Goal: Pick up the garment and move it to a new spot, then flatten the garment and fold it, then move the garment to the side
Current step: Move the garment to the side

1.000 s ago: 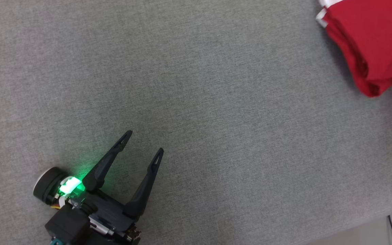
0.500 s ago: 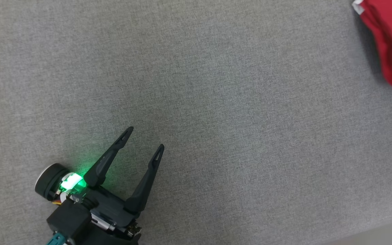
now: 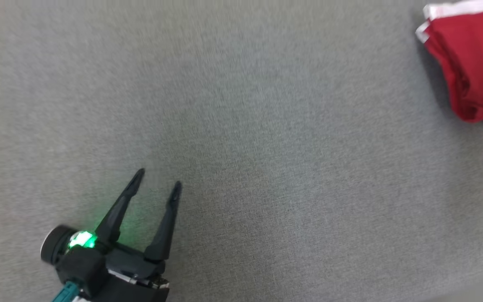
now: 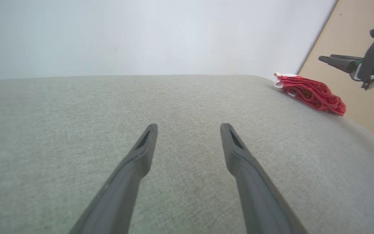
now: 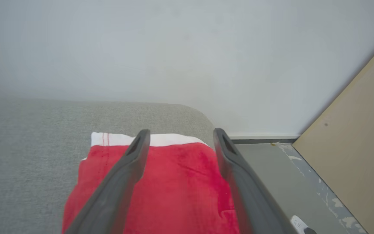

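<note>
Looking down from the head: left hand (image 3: 158,178) open and empty over the grey tabletop (image 3: 266,126), red garment (image 3: 468,63) folded at the far right edge. Left wrist: fingers spread, nothing between. Right wrist: right hand (image 5: 181,131) open over the garment, not gripping it.

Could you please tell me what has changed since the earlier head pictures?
Mainly the head camera has shifted, so the folded red garment sliding sideways at the upper right is no sure move. A dark tip, probably the right gripper, has come in beside it at the frame's edge; its jaws stand open above the garment, holding nothing. The left gripper stays open, low on the left over the grey surface.
</note>
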Motion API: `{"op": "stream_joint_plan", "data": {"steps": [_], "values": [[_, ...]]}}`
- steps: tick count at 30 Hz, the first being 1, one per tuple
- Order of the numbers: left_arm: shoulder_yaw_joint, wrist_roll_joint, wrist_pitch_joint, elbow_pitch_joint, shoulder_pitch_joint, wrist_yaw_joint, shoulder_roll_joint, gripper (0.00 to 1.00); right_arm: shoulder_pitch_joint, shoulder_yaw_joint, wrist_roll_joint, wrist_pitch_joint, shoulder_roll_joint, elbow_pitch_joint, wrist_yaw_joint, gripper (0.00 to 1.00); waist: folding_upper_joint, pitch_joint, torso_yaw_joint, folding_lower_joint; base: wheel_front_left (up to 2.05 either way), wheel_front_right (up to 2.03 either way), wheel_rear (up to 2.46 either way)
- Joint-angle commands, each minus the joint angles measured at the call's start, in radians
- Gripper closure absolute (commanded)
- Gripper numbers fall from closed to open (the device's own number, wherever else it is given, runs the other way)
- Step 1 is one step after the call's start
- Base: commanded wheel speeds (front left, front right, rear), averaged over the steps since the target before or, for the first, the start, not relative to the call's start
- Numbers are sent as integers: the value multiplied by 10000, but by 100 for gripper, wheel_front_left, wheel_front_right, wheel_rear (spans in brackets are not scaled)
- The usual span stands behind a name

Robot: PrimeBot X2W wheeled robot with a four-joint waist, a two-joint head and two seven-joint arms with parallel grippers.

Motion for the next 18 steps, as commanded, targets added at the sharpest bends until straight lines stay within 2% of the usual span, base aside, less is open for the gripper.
{"op": "stream_joint_plan", "data": {"steps": [1,5,8,13,18], "values": [[187,-239,6,137,299,121,-141,0,494,-277,-275,-8,339,-334,0,0,-1,-842,203,-1,0,0,0],[703,-489,6,422,557,397,-334,0,1603,-684,-853,-7,1263,-1141,0,0,-1,-1541,390,-1,0,0,0],[1014,-526,6,659,762,588,-446,0,2294,-558,-1106,-11,1744,-1471,0,0,-1,-2029,589,-1,0,0,0],[1475,-536,4,1102,1125,981,-622,0,3087,-79,-1242,-10,2261,-1824,0,0,-1,-2761,845,-1,0,0,0],[1664,-664,4,1394,1432,977,-756,0,3670,252,-1236,-10,2569,-2126,0,0,-1,-3324,1003,-1,0,0,0]]}}
